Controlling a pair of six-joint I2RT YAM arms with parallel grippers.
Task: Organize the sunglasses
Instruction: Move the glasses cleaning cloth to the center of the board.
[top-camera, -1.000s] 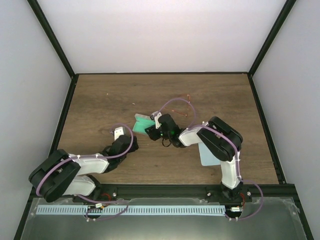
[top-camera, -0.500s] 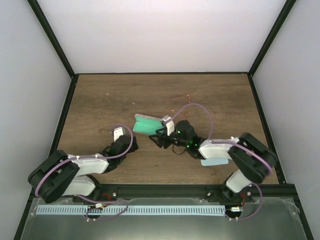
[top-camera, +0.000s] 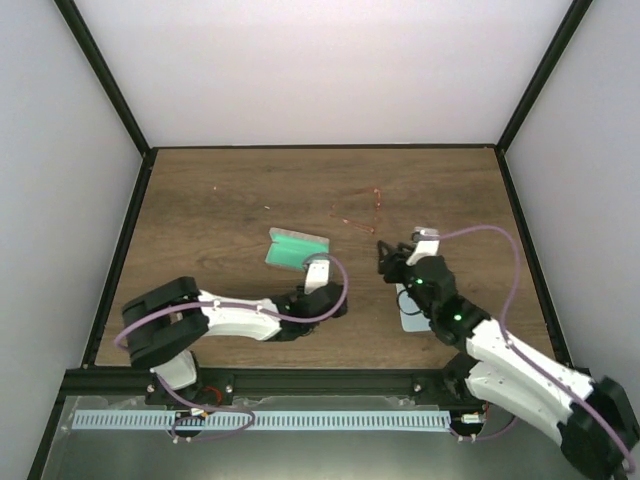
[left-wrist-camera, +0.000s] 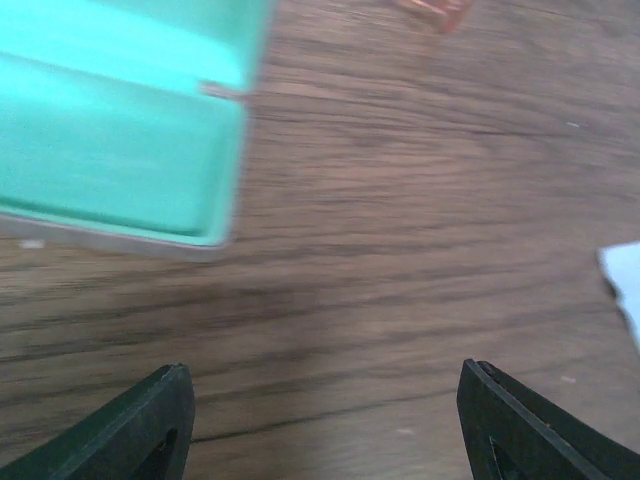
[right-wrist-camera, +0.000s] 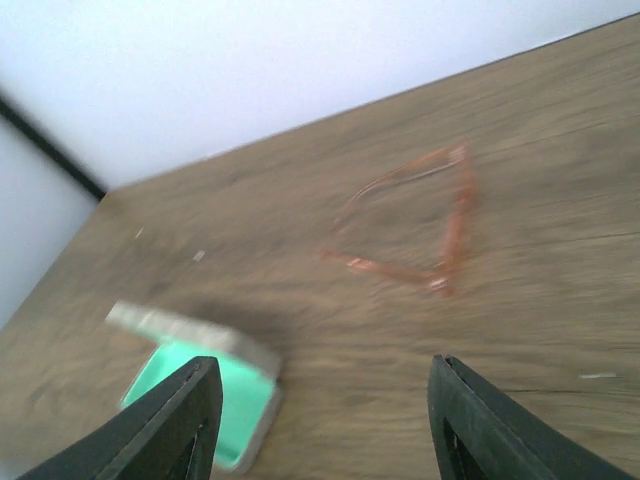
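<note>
Right gripper (right-wrist-camera: 324, 360) has retreated, empty and spread, leaving thin red wire-framed sunglasses (right-wrist-camera: 455, 220) at its 11 o'clock; left gripper (left-wrist-camera: 322, 367) gapes empty.

top: high overhead | wrists: low, close, forward | shared: case (top-camera: 296, 248), sunglasses (right-wrist-camera: 455, 215)

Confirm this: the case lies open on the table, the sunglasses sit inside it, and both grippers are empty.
The sunglasses lie on the table apart from the case, not inside it, as the right wrist view shows. The case is open, and the left gripper and right gripper are empty.
</note>
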